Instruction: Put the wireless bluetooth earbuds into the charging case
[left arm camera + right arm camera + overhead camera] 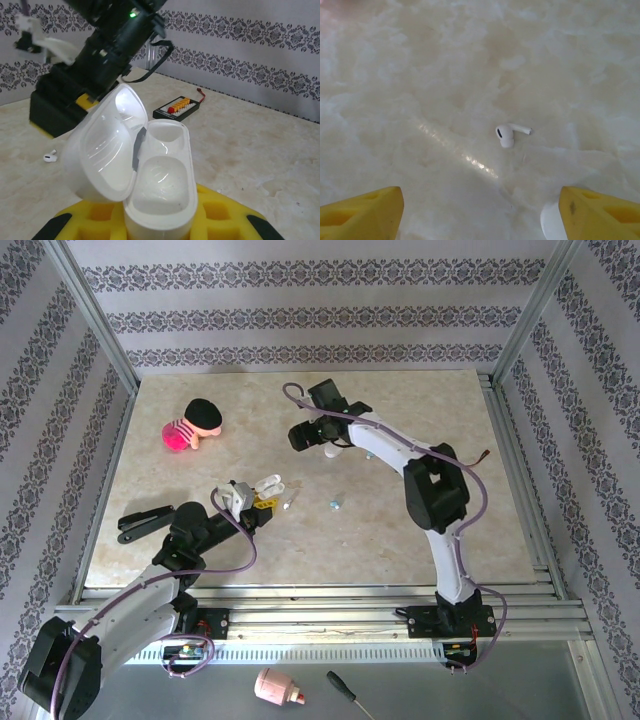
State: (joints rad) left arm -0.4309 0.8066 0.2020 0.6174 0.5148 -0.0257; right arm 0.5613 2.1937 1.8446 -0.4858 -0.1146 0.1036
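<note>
My left gripper (252, 508) (160, 222) is shut on the white charging case (162, 185) (266, 486), its yellow fingers (220, 215) clamping the base. The lid (102, 150) is flipped open to the left and both wells are empty. Further back, my right gripper (312, 437) (480, 197) hovers open over the marble, pointing down. A white earbud (506, 134) (50, 158) lies on the table ahead of its yellow fingertips (362, 215). A white rounded thing (549, 222) sits on the table, partly hidden by the right finger. Another white earbud (290, 500) and a pale blue one (335, 503) lie mid-table.
A pink plush toy with a black cap (192, 425) lies at the back left. A black tool (145, 523) rests by the left arm. A black board with yellow and red connectors (177, 106) lies behind the case. Metal rails (320, 592) edge the table.
</note>
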